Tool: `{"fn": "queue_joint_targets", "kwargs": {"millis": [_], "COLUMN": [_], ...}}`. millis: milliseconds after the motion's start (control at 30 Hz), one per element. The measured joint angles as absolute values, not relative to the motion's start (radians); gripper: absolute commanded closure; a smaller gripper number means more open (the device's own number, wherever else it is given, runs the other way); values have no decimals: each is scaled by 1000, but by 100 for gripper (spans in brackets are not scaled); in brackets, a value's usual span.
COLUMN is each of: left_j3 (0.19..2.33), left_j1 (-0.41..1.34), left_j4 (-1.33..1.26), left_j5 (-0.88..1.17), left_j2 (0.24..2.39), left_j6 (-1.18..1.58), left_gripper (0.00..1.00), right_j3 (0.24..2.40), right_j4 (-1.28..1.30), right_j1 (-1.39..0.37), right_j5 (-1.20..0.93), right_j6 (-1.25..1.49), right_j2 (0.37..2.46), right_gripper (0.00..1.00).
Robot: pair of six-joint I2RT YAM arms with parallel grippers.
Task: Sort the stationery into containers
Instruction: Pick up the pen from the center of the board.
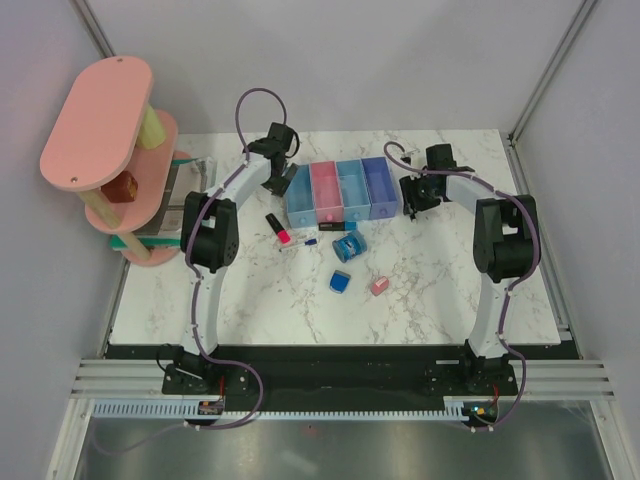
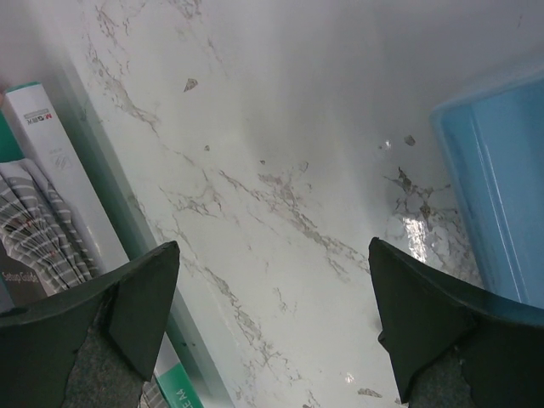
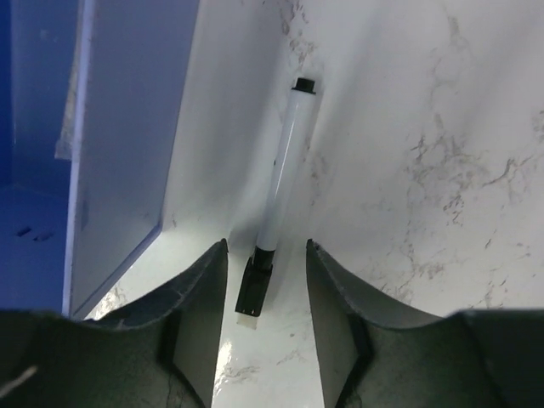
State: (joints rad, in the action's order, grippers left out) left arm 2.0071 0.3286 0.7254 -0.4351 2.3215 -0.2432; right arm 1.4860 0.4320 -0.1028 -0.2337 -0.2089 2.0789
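Observation:
A white pen with a black cap lies on the marble beside the purple-blue bin. My right gripper is open, its fingers on either side of the pen's capped end and not touching it. The four joined containers stand mid-table. In front of them lie a pink-capped marker, a round blue roll, a blue wedge block and a pink eraser. My left gripper hangs wide open and empty over bare marble, left of the light blue bin.
A pink tiered shelf tower stands at the far left. Books and papers lie at its foot, close to my left gripper. White walls enclose the table on three sides.

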Motion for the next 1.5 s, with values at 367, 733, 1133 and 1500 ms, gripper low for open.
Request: {"fn": "queue_joint_targets", "kwargs": {"millis": [367,733,1133,1500], "left_j3": [2066,2100,2145,2167], "left_j1": [324,327,358,375], "left_j4": [727,726,723,722], "left_j5": [-408,-381,-354,-342], "left_j2": [2363,2380,2418,2430], "left_j6": [-231,-217,-213,-213], "left_gripper": [1,1,1,0], "right_j3": [1458,1419,1486,1629], "right_j4": [397,422,484,485], "right_j1": [-99,-98,-87,-101], "right_j5": [-193,-136,-102,-143], "right_j6": [-217,-223,-128,-36], "right_j2": [2073,2033,1929,1925], "right_gripper": [87,97,97,97]}}
